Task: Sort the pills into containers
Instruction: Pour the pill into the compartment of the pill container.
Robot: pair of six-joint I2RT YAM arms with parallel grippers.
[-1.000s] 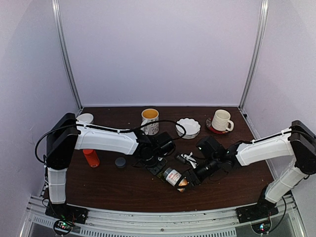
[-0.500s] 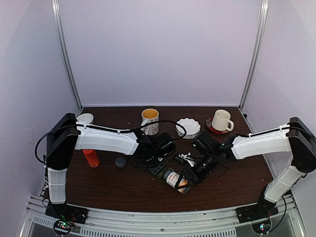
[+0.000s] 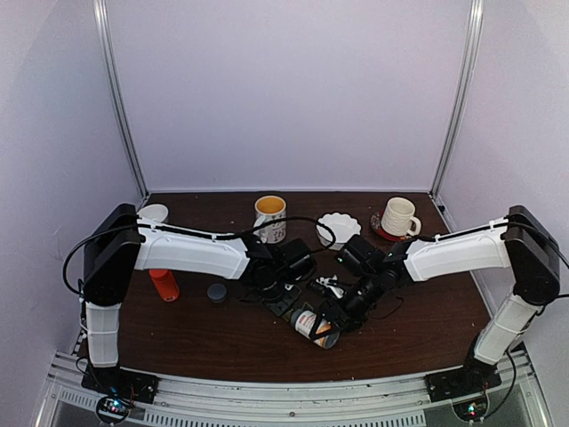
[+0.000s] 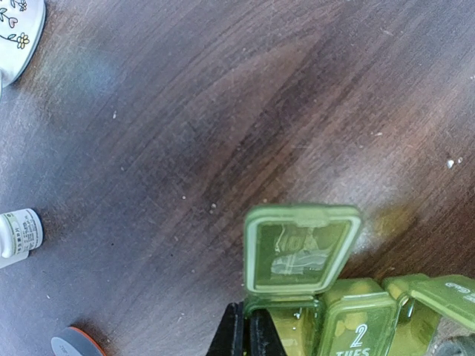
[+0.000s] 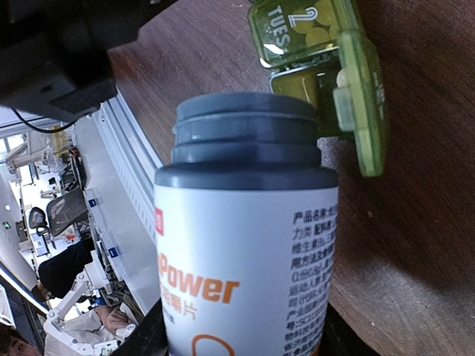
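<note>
Status, view by view. Top view: the left gripper (image 3: 283, 289) is closed, its tips at the pill box (image 3: 286, 303). The right gripper (image 3: 336, 318) is clamped on the uncapped bottle (image 3: 310, 323), which lies tipped with its mouth toward the box. Left wrist view: just ahead of the closed fingers (image 4: 237, 334), one lid stands open. You cannot tell whether the fingers pin the box. Right wrist view: yellow pills (image 5: 312, 33) lie under the TUES lid, just beyond the bottle mouth. Judge the sorting as partly done, with the open compartment yet to be filled.
</note>
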